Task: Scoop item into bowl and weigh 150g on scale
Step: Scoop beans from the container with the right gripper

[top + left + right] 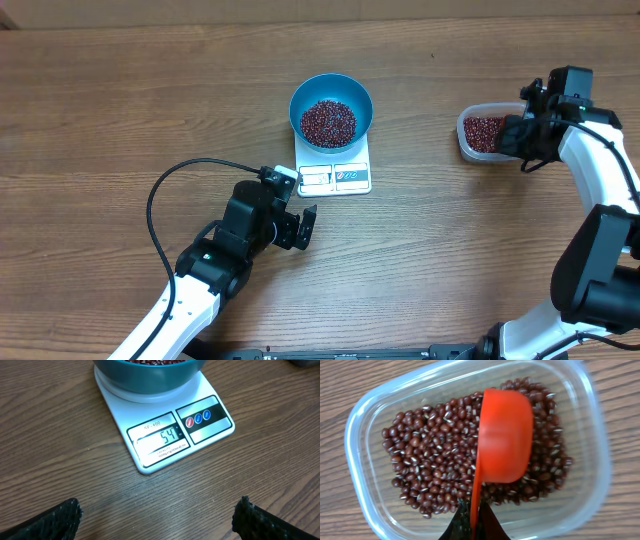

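Your right end effector [472, 527] pinched the scoop [502, 435], left end effector [302, 228] spread by the scale [335, 176]; no tilt could've spilled beans [430, 460] tbh.

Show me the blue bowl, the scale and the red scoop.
blue bowl [298, 98], overhead view, on its bare left inner wall.
scale [167, 437], left wrist view, on its display.
red scoop [502, 440], right wrist view, on the back of its cup.
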`<control>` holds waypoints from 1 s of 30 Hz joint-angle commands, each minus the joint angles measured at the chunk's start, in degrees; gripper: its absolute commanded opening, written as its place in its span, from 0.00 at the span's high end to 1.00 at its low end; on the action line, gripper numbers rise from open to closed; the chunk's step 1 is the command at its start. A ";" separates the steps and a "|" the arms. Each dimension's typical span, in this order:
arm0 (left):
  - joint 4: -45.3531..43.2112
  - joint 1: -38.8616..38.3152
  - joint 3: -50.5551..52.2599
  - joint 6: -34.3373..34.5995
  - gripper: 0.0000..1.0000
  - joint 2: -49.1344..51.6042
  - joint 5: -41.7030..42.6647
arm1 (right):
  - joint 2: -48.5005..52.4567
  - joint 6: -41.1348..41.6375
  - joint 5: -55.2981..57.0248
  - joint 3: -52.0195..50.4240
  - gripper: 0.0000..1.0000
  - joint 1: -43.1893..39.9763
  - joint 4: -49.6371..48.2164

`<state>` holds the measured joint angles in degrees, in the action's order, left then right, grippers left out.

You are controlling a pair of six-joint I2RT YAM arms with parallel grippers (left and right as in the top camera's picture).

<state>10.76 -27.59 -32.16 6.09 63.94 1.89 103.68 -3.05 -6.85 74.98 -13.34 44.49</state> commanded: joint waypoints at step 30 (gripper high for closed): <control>-0.07 0.24 0.24 0.79 0.00 0.46 -0.42 | 4.20 3.28 -22.21 -2.62 0.96 -2.14 -1.11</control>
<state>10.81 -27.59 -32.16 6.07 64.03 1.89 106.08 -0.16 -25.54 72.73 -15.29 43.13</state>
